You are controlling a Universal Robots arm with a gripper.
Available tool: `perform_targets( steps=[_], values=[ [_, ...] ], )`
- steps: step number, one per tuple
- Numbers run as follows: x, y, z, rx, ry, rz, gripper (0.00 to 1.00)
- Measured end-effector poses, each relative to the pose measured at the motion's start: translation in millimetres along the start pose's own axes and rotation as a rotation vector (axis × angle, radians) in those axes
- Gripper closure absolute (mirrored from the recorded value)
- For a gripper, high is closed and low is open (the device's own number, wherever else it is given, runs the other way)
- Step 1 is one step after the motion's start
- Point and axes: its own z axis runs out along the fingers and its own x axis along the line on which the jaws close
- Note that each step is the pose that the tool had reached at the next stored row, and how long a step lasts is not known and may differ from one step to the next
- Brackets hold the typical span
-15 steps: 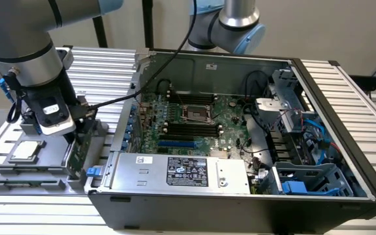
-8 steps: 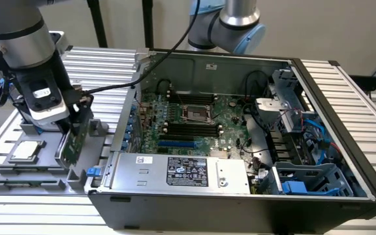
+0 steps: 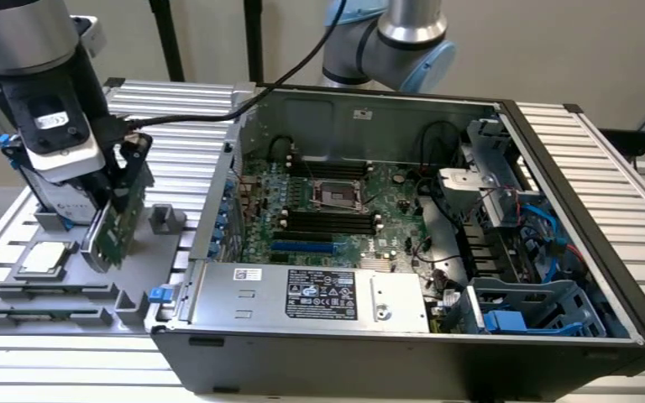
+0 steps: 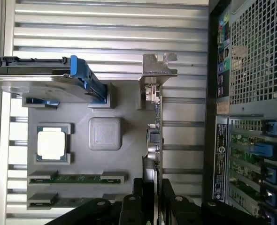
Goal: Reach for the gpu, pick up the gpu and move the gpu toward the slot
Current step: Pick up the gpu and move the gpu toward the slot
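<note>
Green circuit board shows edge-on between two black fingers (image 4: 134, 204): we see the claw (image 4: 150, 199) pinching the gpu (image 4: 156, 126) from both sides. Our arm (image 3: 31, 42) hangs straight down at the exterior view's left, over the grey tray (image 4: 129, 136). The gpu stands on edge, slightly tilted, its silver bracket (image 4: 159, 65) at the end away from the claw; we cannot tell whether it touches the tray. Tray pockets hold a processor chip (image 4: 51, 143), two memory sticks (image 4: 77, 178) and a blue-railed hard drive (image 4: 40, 79). An open computer case (image 3: 412, 369) sits just beside it on the table (image 3: 614, 176).
</note>
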Motion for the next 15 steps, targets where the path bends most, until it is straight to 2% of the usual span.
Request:
perform_targets(
  steps=[8, 15],
  values=[
    [-3.6, 1.2, -36.2, -0.0001, 0.0061, -0.006, 0.74],
    [-14.5, 2.7, -63.6, -0.0006, 0.0140, -0.011, 0.74]
  ],
)
